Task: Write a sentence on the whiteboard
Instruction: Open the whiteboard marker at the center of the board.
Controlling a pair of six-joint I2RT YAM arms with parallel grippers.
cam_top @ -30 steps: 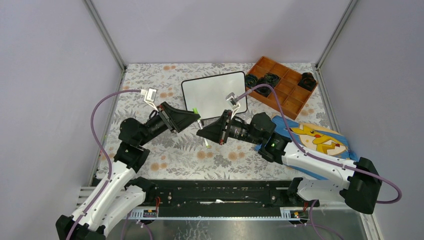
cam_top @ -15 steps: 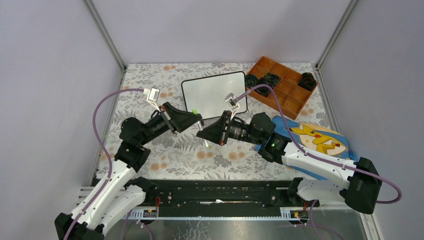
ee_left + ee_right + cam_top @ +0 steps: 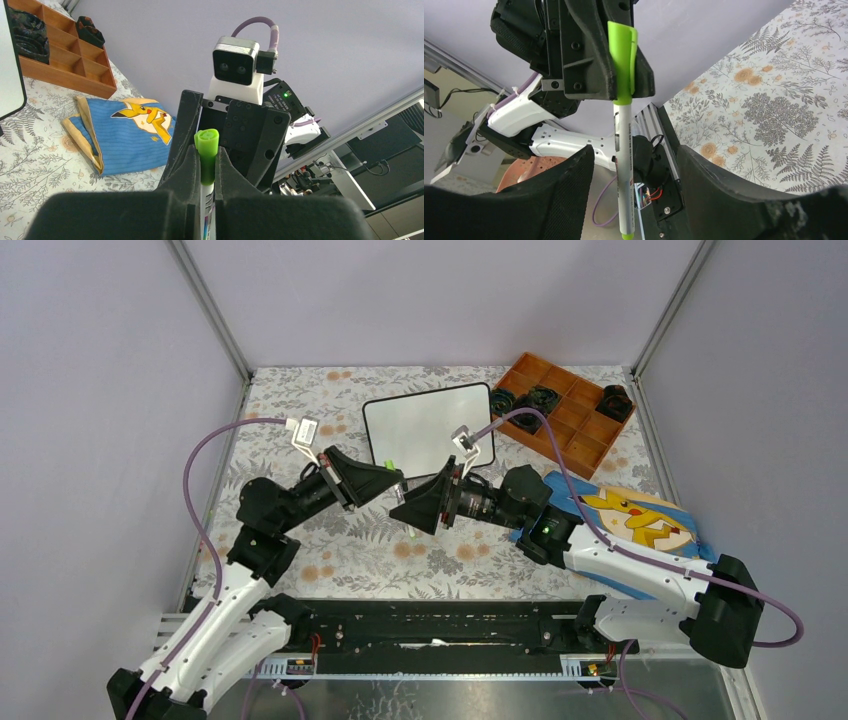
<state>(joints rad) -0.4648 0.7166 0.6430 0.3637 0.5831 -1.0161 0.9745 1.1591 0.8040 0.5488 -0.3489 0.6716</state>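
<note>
Where the top view hides the grip, the wrist views show the left claw [image 3: 206,159] clamped on the green cap of a marker [image 3: 624,135], with the right claw [image 3: 629,195] spread wide about its barrel. The whiteboard [image 3: 425,428] lies just beyond them on the surface [image 3: 350,550], near a wooden tray [image 3: 580,445] holding dark items [image 3: 540,398].

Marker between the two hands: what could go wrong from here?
1. The left hand pinches the marker only by its green cap. A pull could free the barrel before it is held, and it may drop.
2. The right hand is open, with the barrel nearer one finger, so closing may knock it askew.
3. The whiteboard is blank, so any slip delays all the writing.
</note>
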